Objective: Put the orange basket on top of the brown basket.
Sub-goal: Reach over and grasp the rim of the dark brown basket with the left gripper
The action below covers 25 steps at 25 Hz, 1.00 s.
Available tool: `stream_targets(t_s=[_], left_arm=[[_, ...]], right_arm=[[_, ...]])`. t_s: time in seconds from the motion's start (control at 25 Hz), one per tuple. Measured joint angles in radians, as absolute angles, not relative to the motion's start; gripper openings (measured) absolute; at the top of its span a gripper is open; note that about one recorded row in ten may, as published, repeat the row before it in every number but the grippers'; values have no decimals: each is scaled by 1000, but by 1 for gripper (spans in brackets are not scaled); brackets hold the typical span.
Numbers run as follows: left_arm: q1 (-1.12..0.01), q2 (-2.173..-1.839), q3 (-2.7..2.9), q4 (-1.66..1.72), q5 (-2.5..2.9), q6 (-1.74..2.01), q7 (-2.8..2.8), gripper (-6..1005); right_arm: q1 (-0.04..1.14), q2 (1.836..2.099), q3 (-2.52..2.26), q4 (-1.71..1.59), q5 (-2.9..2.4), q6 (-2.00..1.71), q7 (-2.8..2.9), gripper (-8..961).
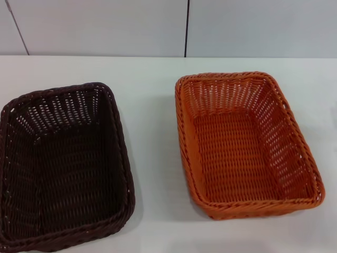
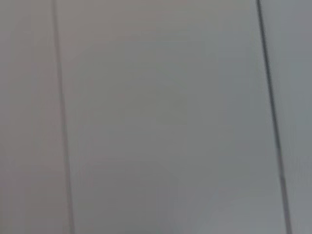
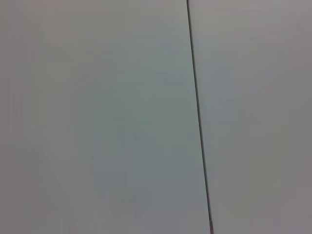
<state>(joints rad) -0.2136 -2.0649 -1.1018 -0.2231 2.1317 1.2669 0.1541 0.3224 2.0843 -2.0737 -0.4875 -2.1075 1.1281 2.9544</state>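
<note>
Since neither gripper showed up in any view, I honestly couldn't tell how far open either one was or whether it had hold of anything. Both wrist cameras just looked at plain pale wall panels (image 3: 97, 117) with thin dark seams running through them, two seams in the left wrist view and one in the right wrist view. No fingers in either.

Moving out to the bench (image 1: 152, 105), which was white, the two baskets sat side by side, apart from each other with a strip of bare surface between them. The orange basket (image 1: 247, 197) was on the robot's right, sitting flat, opening up, nothing inside it as far as I could see. The brown basket (image 1: 113, 137) was on the robot's left, also flat and open side up, with its near and left edges cut off by the head view's border. So the orange one wasn't on the brown one yet. Behind the bench ran the same pale wall with a dark vertical seam.
</note>
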Motion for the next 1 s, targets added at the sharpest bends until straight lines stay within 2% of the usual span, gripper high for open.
stream_targets(t_s=[0.12, 0.16, 0.2, 0.28, 0.32, 0.48, 0.52, 0.56, 0.6, 0.64, 0.68, 0.8, 0.84, 1.0], left_arm=[[-199, -2057, -1081, -264, 2133, 1245, 162, 804], [-53, -1936, -1130, -760, 2159, 870, 388, 802], [-53, -1936, -1130, -760, 2159, 870, 388, 800], [32, -1887, -1238, -1057, 2176, 615, 469, 795], [73, -1882, -1303, -1185, 2192, 482, 486, 793], [104, -1884, -1356, -1275, 2206, 370, 493, 783], [164, -1951, -1592, -1546, 2224, -69, 513, 781], [164, -1951, -1592, -1546, 2224, -69, 513, 778], [166, -1998, -1697, -1631, 2224, -257, 541, 776], [166, -1998, -1697, -1631, 2224, -257, 541, 774], [158, -2057, -1827, -1727, 2223, -546, 588, 771], [158, -2057, -1827, -1727, 2223, -546, 588, 764], [124, -2056, -1881, -1789, 2239, -832, 520, 762], [82, -2059, -1901, -1790, 2322, -981, 448, 752]], right_arm=[[321, 2085, -2074, -491, -2107, 1129, 2954, 789], [320, 2085, -2076, -492, -2107, 1129, 2954, 789], [320, 2085, -2076, -492, -2107, 1129, 2954, 789], [322, 2085, -2080, -492, -2107, 1127, 2954, 789], [322, 2085, -2082, -492, -2107, 1126, 2954, 789], [322, 2085, -2089, -492, -2107, 1123, 2954, 789], [321, 2085, -2091, -492, -2107, 1122, 2954, 789], [319, 2085, -2092, -492, -2107, 1121, 2954, 789], [319, 2086, -2092, -492, -2107, 1120, 2954, 789], [318, 2086, -2095, -492, -2107, 1118, 2954, 789], [318, 2086, -2095, -492, -2107, 1118, 2954, 789], [319, 2086, -2100, -491, -2107, 1116, 2954, 788], [321, 2086, -2102, -491, -2107, 1116, 2954, 788], [322, 2086, -2104, -492, -2106, 1115, 2954, 788]])
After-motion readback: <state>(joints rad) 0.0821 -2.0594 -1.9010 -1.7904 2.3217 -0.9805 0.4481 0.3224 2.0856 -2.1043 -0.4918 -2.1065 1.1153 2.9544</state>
